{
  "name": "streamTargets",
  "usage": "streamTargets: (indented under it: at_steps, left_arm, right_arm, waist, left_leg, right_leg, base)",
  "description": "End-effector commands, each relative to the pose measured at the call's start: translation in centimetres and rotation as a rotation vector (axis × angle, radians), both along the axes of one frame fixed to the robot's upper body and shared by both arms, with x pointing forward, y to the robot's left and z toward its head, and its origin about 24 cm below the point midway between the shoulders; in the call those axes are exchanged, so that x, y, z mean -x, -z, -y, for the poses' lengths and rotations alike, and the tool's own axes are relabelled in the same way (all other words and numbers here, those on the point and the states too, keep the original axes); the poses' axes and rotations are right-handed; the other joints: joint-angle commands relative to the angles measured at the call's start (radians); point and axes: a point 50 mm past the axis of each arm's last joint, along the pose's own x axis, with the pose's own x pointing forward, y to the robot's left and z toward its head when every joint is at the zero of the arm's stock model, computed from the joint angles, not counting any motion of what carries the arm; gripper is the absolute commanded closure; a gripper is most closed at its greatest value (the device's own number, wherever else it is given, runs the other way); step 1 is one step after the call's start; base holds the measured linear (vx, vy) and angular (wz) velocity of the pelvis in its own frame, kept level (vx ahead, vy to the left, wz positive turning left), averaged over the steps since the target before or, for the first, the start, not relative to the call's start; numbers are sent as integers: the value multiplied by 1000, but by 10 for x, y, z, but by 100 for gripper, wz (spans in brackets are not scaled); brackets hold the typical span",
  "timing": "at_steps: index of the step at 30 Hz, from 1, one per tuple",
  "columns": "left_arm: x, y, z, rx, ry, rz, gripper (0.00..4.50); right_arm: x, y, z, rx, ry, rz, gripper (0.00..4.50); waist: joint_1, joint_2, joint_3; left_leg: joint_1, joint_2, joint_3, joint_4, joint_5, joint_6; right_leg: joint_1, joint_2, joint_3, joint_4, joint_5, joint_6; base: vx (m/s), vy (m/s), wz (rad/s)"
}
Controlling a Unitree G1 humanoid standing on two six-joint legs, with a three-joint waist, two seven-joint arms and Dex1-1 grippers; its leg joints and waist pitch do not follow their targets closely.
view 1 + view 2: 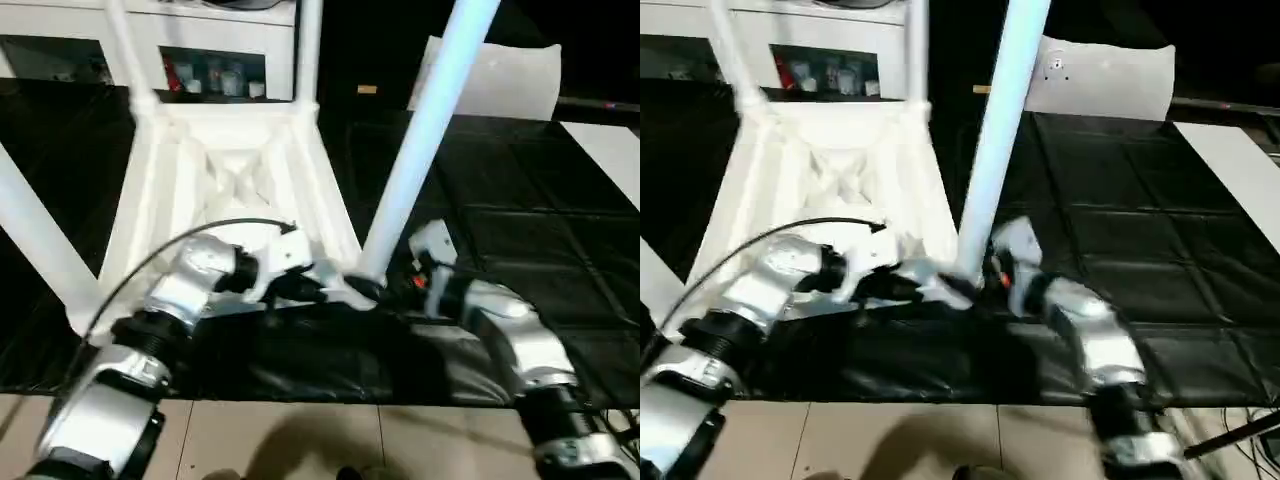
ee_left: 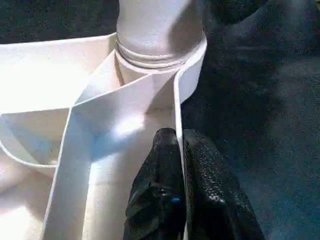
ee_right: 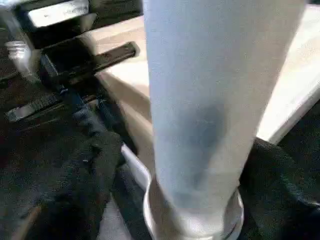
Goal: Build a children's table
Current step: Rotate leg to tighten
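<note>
Your left hand is pinched shut on the rim wall of the upturned tabletop, steadying it on the black mat. The near-right leg stands in its corner socket, and your right hand stands open around its base, gripping nothing.

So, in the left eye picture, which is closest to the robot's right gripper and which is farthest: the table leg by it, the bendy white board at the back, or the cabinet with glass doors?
1. The table leg: right at the right gripper, rising from the near corner socket.
2. The white board: well behind, at the back right.
3. The cabinet: farthest, at the back left, beyond the upside-down tabletop.
</note>
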Motion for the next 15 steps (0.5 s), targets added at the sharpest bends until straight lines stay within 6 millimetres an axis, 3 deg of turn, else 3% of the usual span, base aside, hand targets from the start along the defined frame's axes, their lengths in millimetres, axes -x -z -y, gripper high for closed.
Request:
streamTargets:
  at_steps: [1, 8, 15]
  left_arm:
    - [4, -3, 10, 0, 115, -4, 450]
    - [11, 0, 6, -47, 245, -43, 450]
    - [16, 2, 5, -70, 327, -68, 450]
  right_arm:
    - [3, -5, -1, -18, -79, -1, 96]
    - [7, -4, 2, 6, -203, -37, 163]
    - [10, -5, 1, -1, -290, -58, 214]
  waist:
    - [0, 6, -72]
    - [11, 4, -73]
    - [26, 1, -71]
  left_leg:
    - [-8, 37, -4, -61, -116, 83]
    - [-5, 41, -3, -61, -101, 82]
    - [-5, 43, -1, -61, -102, 75]
  right_leg:
    - [63, -82, 55, -69, -241, -203]
    - [62, -83, 54, -62, -205, -221]
    - [62, -84, 52, -62, -221, -212]
  base:
    - [0, 0, 0]
    - [0, 0, 0]
    - [0, 0, 0]
